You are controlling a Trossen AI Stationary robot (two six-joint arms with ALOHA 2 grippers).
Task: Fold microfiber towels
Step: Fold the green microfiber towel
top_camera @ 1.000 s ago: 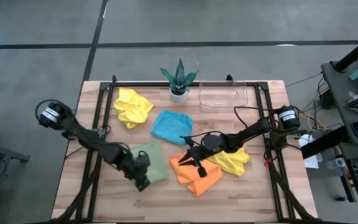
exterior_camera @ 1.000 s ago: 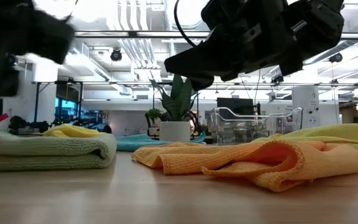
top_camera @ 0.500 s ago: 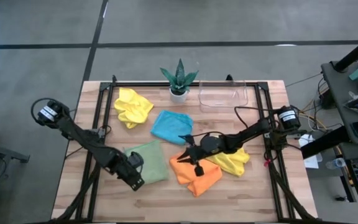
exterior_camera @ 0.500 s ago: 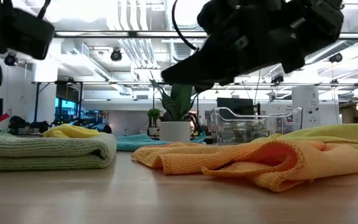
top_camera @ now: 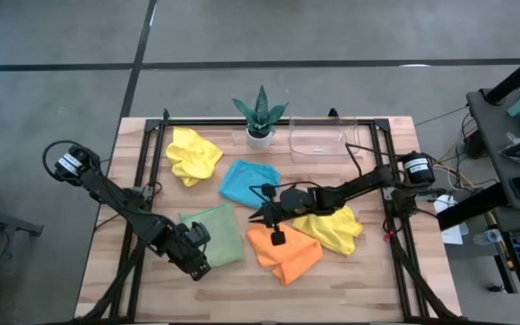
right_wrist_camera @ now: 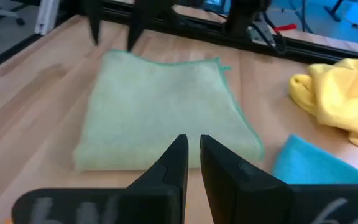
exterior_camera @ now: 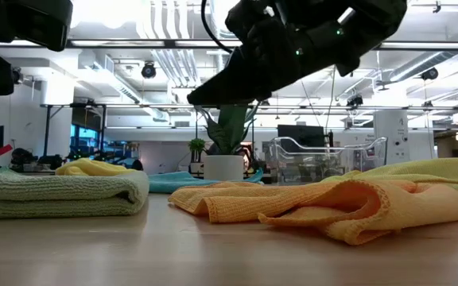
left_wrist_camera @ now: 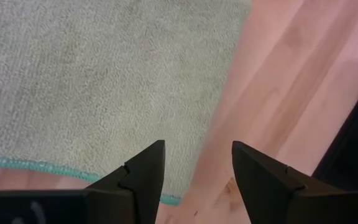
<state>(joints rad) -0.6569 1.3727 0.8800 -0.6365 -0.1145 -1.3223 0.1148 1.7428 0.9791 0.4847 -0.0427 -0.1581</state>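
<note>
Right gripper (right_wrist_camera: 192,155) jaws nearly shut, nothing betw. them. Folded green towel (right_wrist_camera: 160,106) flat on desk (right_wrist_camera: 30,112) ahead; blue towel (right_wrist_camera: 309,165) & yellow towel (right_wrist_camera: 340,96) beside it.

- Sage green towel (top_camera: 219,233): folded into a neat flat rectangle with a teal hem, lying just beside the left gripper (top_camera: 199,268).
- Orange towel (top_camera: 285,253): crumpled, directly under the right gripper (top_camera: 262,217).
- Sky blue towel (top_camera: 247,182): flat, seemingly folded, just beyond that gripper.
- Yellow towel (top_camera: 336,231): rumpled, partly beneath the right arm.
- Second yellow towel (top_camera: 191,153): bunched, well apart from both.

Bright overhead glare, blurred foreground
</note>
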